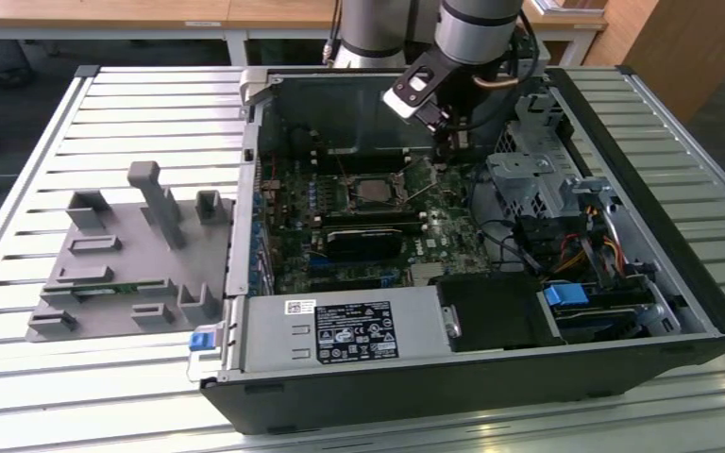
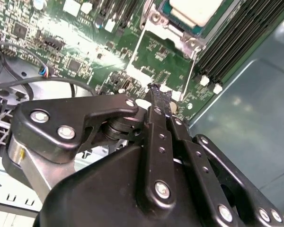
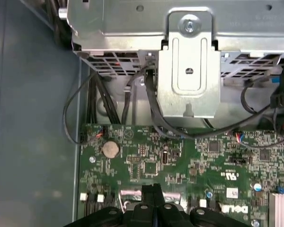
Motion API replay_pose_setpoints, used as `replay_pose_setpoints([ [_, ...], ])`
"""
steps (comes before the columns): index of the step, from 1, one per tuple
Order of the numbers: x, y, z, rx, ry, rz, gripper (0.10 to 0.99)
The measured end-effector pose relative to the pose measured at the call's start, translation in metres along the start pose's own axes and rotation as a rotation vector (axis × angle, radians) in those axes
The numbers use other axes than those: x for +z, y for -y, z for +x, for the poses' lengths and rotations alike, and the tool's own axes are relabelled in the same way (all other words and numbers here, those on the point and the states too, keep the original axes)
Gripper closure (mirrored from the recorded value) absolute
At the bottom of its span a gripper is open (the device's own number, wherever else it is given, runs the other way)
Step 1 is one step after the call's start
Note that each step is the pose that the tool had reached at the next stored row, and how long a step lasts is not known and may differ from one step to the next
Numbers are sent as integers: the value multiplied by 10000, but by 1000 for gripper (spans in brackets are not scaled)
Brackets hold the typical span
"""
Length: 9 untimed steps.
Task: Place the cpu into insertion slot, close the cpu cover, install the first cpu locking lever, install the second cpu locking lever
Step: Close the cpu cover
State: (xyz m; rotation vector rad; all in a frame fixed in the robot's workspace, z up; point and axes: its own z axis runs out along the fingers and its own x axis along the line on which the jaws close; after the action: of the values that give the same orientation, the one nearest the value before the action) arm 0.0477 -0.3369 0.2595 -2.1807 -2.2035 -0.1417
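Slatted metal table (image 1: 148,104), wooden desks (image 1: 110,11) behind (pincer (image 1: 445,160) inside open case (image 1: 463,387))

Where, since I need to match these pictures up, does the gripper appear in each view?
Exterior view: the gripper hangs inside the computer case, beside the insertion slot toward the exterior view's right.
Second wrist view: the gripper, tips together, meets the edge of the opened cpu cover; the cpu lies beyond.
First wrist view: the gripper points over the green circuit board toward the metal bracket.
Shared landmark: the green circuit board.
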Motion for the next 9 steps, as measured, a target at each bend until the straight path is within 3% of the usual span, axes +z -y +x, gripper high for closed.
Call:
replay_pose_setpoints([
  [7, 38, -61, 25, 0, 8, 7, 980],
  [9, 52, -79, 37, -2, 56, 15, 980],
])
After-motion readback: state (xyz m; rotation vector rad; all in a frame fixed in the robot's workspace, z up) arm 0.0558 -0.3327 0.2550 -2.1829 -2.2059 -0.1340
